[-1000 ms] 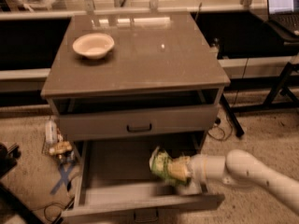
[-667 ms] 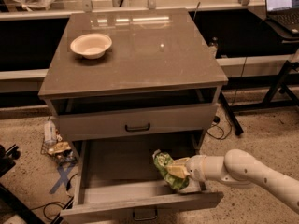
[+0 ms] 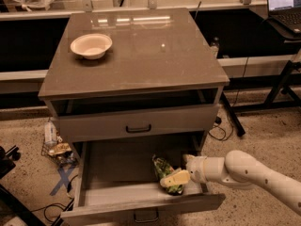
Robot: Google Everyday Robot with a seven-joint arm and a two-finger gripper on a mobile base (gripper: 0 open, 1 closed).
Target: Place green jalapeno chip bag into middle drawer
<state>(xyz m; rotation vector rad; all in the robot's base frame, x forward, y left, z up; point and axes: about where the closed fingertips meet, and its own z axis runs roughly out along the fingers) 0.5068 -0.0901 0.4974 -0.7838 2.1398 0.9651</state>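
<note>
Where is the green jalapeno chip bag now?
In the camera view, the green jalapeno chip bag is inside the open middle drawer, near its front right corner, beside the open gripper reaching in from the right.

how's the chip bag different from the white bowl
The green jalapeno chip bag is crinkled and green; the white bowl is smooth and round. The bag sits low in the open middle drawer, the bowl up on the cabinet top. The gripper, reaching in from the picture's right, is open beside the bag; the bowl stands free.
</note>
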